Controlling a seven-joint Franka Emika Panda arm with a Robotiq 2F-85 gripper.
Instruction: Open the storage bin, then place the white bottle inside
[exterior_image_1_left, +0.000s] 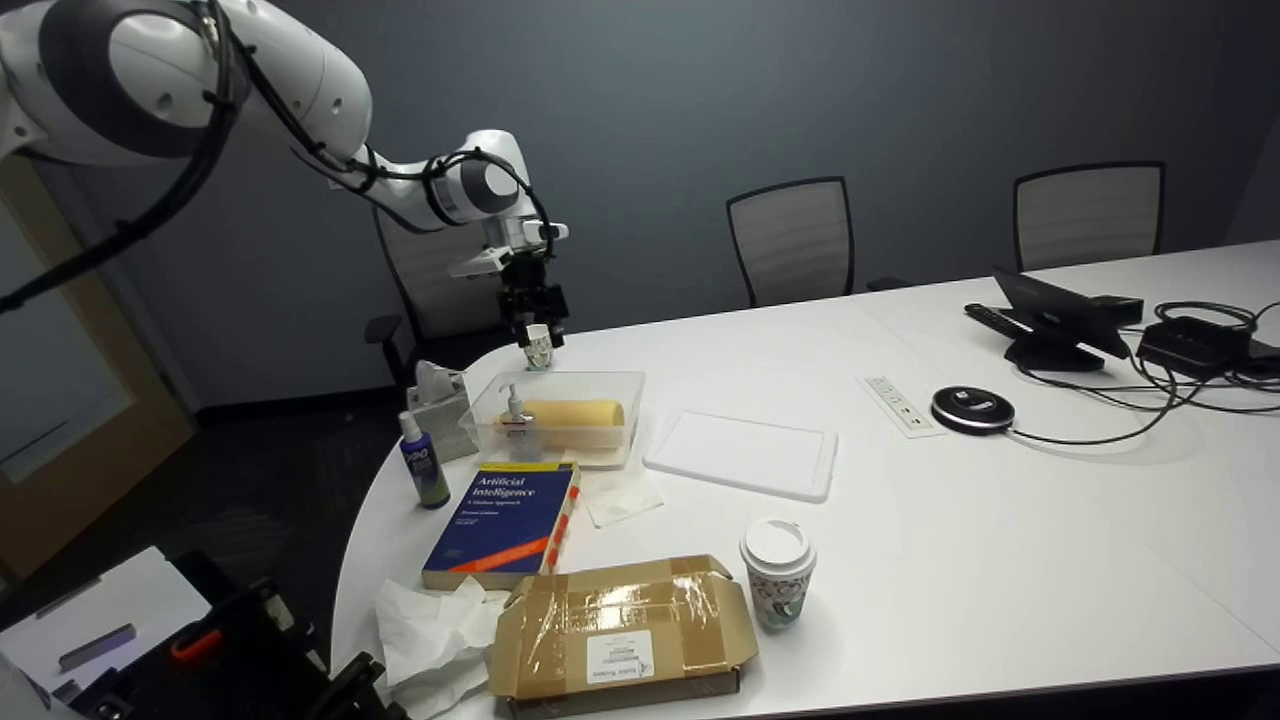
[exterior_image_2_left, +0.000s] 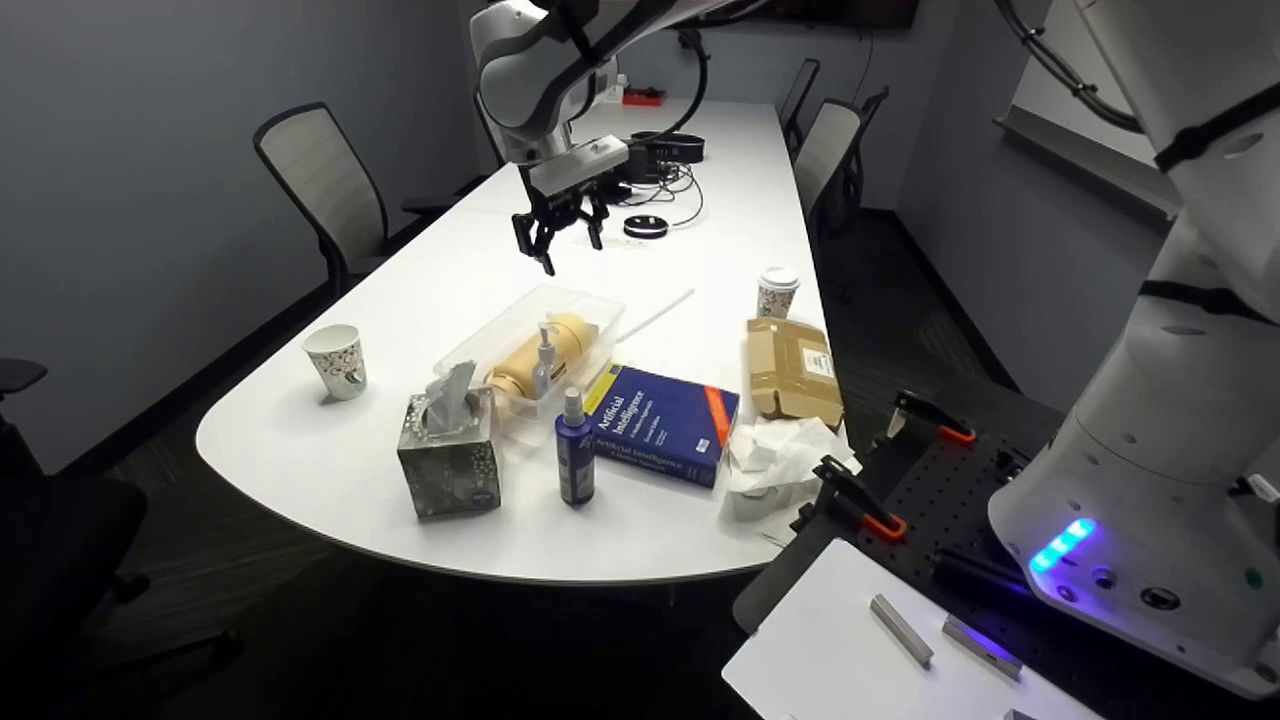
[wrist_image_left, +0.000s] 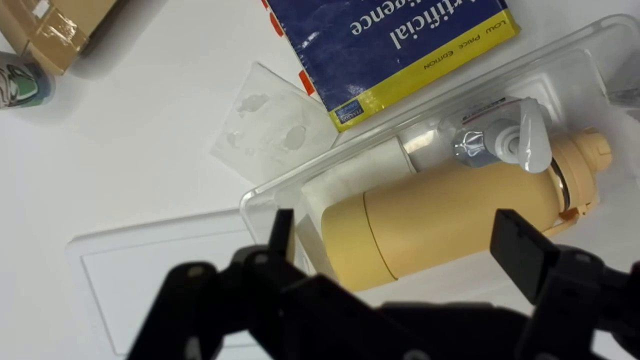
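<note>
The storage bin (exterior_image_1_left: 600, 457) is open on the table, also seen in an exterior view (exterior_image_2_left: 500, 335) and the wrist view (wrist_image_left: 425, 111). Its flat lid (exterior_image_1_left: 745, 455) lies beside it, partly visible in the wrist view (wrist_image_left: 160, 280). Inside, a large yellow bottle (wrist_image_left: 450, 220) lies on its side, and a clear bottle with a white pump top (wrist_image_left: 510, 137) stands upright. No slim plain white bottle shows apart from this pump bottle. My gripper (exterior_image_2_left: 572, 256) is open and empty above the bin; its fingers (wrist_image_left: 392, 215) frame the yellow bottle in the wrist view without touching it.
A tissue box (exterior_image_2_left: 450, 465), a purple spray bottle (exterior_image_2_left: 575, 455) and a blue book (exterior_image_1_left: 505, 520) stand close to the bin. A brown cardboard package (exterior_image_1_left: 625, 630), lidded paper cup (exterior_image_1_left: 778, 575) and crumpled tissue (exterior_image_1_left: 435, 635) are farther along. An open paper cup (exterior_image_2_left: 338, 362) stands near the table's edge.
</note>
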